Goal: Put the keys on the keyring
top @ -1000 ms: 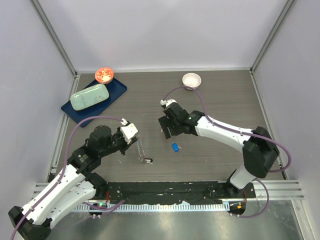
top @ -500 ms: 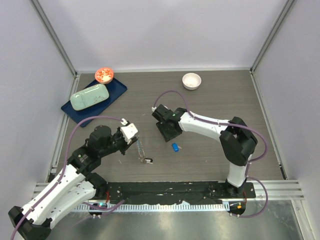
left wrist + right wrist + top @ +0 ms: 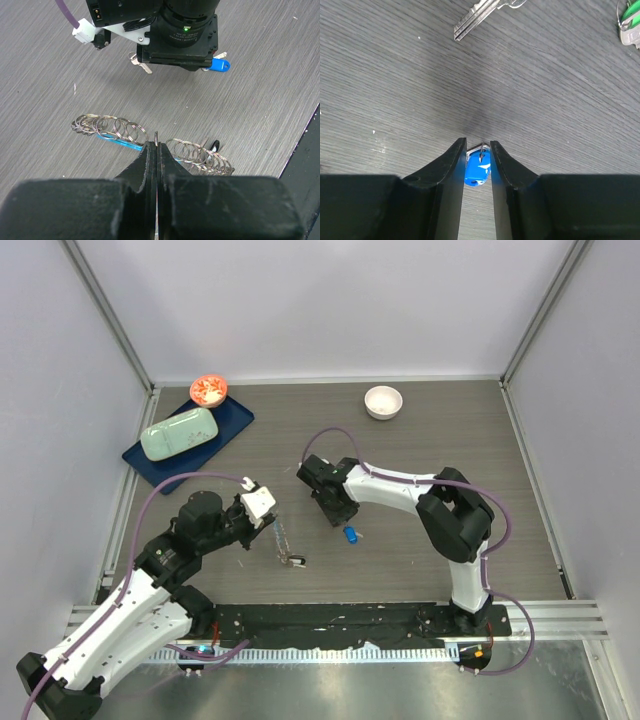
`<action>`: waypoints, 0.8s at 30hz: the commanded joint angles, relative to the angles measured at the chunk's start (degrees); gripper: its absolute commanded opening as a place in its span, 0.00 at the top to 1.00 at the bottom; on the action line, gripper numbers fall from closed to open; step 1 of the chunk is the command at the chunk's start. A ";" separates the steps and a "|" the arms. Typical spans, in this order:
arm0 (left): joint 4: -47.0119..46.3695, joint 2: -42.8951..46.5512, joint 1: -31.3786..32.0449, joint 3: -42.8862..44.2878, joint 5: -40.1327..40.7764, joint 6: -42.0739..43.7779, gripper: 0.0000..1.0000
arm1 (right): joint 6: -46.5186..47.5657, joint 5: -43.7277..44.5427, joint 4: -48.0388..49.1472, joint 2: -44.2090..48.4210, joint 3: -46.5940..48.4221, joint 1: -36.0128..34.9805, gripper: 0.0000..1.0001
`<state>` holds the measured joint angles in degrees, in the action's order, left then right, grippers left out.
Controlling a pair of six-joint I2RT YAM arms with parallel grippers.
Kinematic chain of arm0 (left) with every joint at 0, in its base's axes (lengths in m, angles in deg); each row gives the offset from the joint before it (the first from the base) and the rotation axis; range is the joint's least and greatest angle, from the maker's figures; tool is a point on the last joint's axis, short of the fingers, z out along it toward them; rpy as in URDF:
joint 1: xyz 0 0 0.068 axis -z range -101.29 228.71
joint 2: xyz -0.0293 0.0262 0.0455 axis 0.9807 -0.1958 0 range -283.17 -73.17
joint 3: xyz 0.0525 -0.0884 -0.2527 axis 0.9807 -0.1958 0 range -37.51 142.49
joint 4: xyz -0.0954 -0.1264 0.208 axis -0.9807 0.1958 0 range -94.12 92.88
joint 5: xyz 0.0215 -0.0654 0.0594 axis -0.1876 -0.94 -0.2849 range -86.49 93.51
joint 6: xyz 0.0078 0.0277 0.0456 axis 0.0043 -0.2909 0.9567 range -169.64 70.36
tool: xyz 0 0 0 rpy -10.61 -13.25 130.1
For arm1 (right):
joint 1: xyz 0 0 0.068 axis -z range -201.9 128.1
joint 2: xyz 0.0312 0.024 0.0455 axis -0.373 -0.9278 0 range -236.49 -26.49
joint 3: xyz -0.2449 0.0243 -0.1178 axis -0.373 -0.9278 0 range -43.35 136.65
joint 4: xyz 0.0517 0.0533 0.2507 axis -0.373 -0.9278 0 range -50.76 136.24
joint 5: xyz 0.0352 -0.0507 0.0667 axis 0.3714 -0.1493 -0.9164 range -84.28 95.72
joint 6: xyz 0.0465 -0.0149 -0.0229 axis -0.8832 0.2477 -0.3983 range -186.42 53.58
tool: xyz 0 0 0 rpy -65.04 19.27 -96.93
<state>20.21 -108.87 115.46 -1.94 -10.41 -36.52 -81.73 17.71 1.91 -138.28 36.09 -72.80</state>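
Note:
My left gripper (image 3: 272, 525) is shut on one ring of the keyring (image 3: 125, 131), a row of silvery loops with a light-blue strip (image 3: 117, 143), hanging from the jaws. The keyring also shows in the top view (image 3: 285, 543). A black-headed key (image 3: 215, 146) lies at its right end. My right gripper (image 3: 340, 512) hovers over the blue-headed key (image 3: 477, 172); its jaws stand a narrow gap apart with that key seen between them, still on the table (image 3: 350, 534). A plain silver key (image 3: 476, 13) and a green-headed key (image 3: 630, 22) lie beyond.
A white bowl (image 3: 383, 401) stands at the back. A blue tray (image 3: 235, 425) at the back left holds a pale green case (image 3: 179, 433) and a red-and-white round thing (image 3: 209, 390). Frame rails run along both sides.
My right arm has folded in and swung its gripper left and nearer, over the blue key, and its jaws have narrowed. The left gripper, keyring and blue key have not moved.

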 commanded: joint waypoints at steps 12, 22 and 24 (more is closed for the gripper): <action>-2.01 0.55 0.16 2.05 -0.50 0.41 1.00 | 1.16 0.67 -2.16 -0.27 1.95 -0.35 0.78; -1.93 0.46 0.16 2.05 -0.50 0.41 1.00 | 1.16 0.23 -2.33 -0.54 1.60 -0.43 0.81; -1.93 0.46 0.16 2.05 -0.59 0.41 1.00 | 1.25 0.23 -2.33 -0.62 1.51 -0.43 0.81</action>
<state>20.23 -108.89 115.46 -1.94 -10.43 -36.52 -81.29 18.03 0.38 -138.39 36.17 -72.82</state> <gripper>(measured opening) 0.009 0.194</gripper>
